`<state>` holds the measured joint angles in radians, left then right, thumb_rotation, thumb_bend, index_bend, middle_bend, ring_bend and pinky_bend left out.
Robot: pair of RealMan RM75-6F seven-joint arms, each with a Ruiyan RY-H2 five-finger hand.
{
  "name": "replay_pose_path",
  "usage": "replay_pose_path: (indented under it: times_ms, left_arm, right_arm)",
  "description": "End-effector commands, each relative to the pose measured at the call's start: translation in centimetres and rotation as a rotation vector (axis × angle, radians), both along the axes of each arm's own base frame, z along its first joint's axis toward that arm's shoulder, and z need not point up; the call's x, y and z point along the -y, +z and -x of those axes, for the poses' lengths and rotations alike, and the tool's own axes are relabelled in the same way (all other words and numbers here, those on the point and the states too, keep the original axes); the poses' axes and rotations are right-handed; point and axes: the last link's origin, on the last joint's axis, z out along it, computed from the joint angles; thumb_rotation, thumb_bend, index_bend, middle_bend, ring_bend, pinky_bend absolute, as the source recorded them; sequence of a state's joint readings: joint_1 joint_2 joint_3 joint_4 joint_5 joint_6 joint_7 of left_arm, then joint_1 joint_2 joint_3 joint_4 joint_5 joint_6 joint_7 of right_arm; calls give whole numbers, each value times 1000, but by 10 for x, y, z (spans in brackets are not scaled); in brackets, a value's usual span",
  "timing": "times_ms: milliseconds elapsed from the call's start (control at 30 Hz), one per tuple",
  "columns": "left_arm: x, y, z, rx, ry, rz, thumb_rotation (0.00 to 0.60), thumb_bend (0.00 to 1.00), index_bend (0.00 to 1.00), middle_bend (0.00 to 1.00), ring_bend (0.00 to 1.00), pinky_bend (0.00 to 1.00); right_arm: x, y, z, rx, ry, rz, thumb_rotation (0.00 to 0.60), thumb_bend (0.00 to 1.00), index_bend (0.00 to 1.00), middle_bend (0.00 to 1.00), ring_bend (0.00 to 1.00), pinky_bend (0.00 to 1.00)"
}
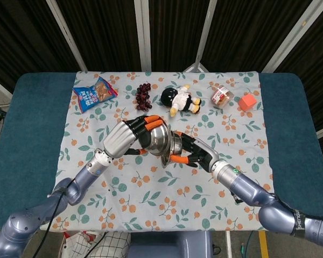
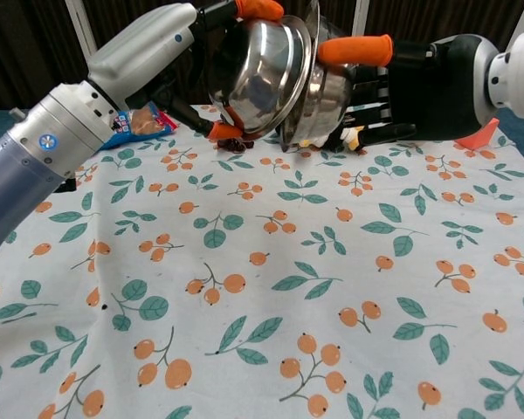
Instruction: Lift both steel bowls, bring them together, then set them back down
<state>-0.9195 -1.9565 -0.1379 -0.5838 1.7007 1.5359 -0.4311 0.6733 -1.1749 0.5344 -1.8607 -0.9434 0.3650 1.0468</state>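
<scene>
Two steel bowls are held in the air above the middle of the floral cloth, rims meeting. My left hand grips the left bowl by its back, tilted on its side. My right hand grips the right bowl, also on edge, its mouth facing the left bowl. In the chest view the left bowl's rim overlaps the right bowl's opening. Orange fingertips hook over the right bowl's rim.
At the back of the cloth lie a blue snack bag, dark grapes, a penguin plush, a small jar and an orange block. Teal table borders the cloth on both sides.
</scene>
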Motion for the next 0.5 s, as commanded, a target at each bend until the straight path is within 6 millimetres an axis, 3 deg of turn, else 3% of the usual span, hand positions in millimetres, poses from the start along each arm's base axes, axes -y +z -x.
replay_pose_path:
  times_ms: [33,233,500]
  left_arm:
    - [0,-2,-3,1,-6,2,600,431,553,729,554,658]
    - [1,-5,-7,10,-16,11,600,431,553,729,554,658]
    - [6,8,0,41,-55,-19,600,432,555,731,554,658]
  right_arm:
    - [-2,0,-1,8,0,-3,600,336,820,741,782,986]
    - [-2,3,0,7,-4,9,600,339,820,741,782,986]
    - [12,12,15,-9,-47,52,600,342,820,741,782,986]
